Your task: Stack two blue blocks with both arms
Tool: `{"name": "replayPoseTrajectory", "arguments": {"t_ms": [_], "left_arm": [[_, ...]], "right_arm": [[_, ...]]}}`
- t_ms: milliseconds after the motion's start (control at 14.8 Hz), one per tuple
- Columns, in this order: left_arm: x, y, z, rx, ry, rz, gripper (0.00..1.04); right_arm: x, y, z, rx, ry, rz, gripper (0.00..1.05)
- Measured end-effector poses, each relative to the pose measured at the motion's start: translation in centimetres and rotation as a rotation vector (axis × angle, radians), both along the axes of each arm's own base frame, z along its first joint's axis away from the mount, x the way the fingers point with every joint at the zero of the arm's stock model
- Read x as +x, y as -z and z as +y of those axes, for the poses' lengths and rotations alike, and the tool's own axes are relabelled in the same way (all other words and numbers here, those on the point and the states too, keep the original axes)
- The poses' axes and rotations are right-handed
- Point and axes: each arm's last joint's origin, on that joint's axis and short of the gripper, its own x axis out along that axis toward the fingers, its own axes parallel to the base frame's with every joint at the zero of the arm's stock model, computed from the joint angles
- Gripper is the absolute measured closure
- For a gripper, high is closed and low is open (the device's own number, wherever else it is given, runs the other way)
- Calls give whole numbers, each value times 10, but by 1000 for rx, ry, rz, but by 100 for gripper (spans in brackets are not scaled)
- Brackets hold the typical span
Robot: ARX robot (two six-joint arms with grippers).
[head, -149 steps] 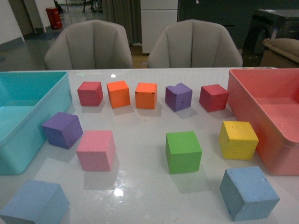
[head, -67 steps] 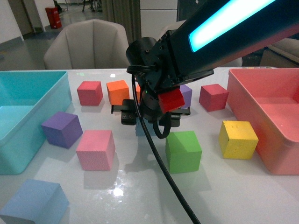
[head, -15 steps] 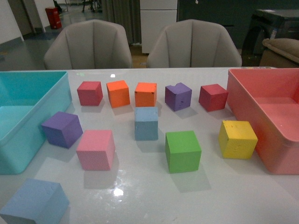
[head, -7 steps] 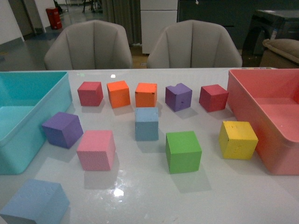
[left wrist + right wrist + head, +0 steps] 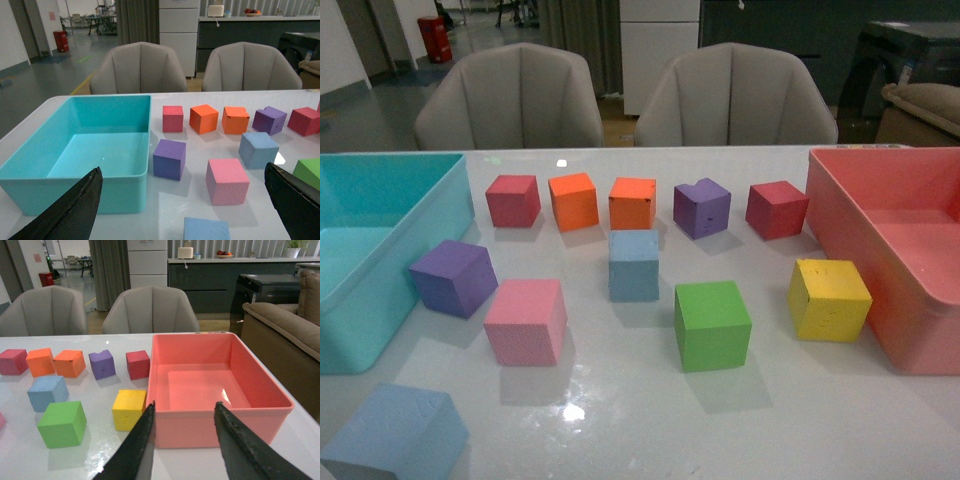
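One blue block (image 5: 634,264) stands in the middle of the white table, in front of the orange cubes; it also shows in the left wrist view (image 5: 258,149) and the right wrist view (image 5: 47,392). The other blue block (image 5: 395,434) lies at the near left corner, below the turquoise bin, and shows in the left wrist view (image 5: 206,229). Neither arm is in the front view. My left gripper (image 5: 184,205) is open and empty, held back above the near left block. My right gripper (image 5: 183,412) is open and empty, facing the pink bin's near wall.
A turquoise bin (image 5: 448,205) stands at the left, a pink bin (image 5: 840,215) at the right. Red (image 5: 513,200), two orange (image 5: 573,200), purple (image 5: 702,207) and dark red (image 5: 777,209) cubes line the back. A purple (image 5: 453,277), pink (image 5: 526,320), green (image 5: 712,324) and yellow (image 5: 830,298) cube stand nearer.
Over the last second nothing on the table has moved. Earlier the right arm carried the near right blue block to the table's middle, set it down and withdrew out of the front view.
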Motion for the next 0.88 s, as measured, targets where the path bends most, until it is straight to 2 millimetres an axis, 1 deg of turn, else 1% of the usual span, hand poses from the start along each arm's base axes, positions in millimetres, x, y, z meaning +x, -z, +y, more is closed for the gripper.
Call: {"name": "replayPoseTrajectory", "arguments": {"t_ms": [135,203,338,406,474,541,609,677,812,880], "left_arm": [[0,0,0,0,0,1,7],[0,1,0,6,4,30,7],[0,2,1,23,36,179,7],[2,-2,1,26,47,252,7],[7,-11,2,30,60,229,7],[12,-21,2,38,74,177,7],[29,-28,1,42,92,173,7],[45,-21,-4,35,135,221,7],[83,-3,-25,26,282,369,7],[99,6,-34,29,323,425,7]], "right_arm": [[0,0,0,0,0,0,62],[0,0,0,0,0,0,58],[0,0,0,0,0,0,47],[0,0,0,0,0,0,38],[0,0,0,0,0,0,24],[0,0,0,0,0,1,13],[0,0,0,0,0,0,5],[0,0,0,0,0,1,7],[0,0,0,0,0,0,6],[0,0,0,0,0,0,6]]}}
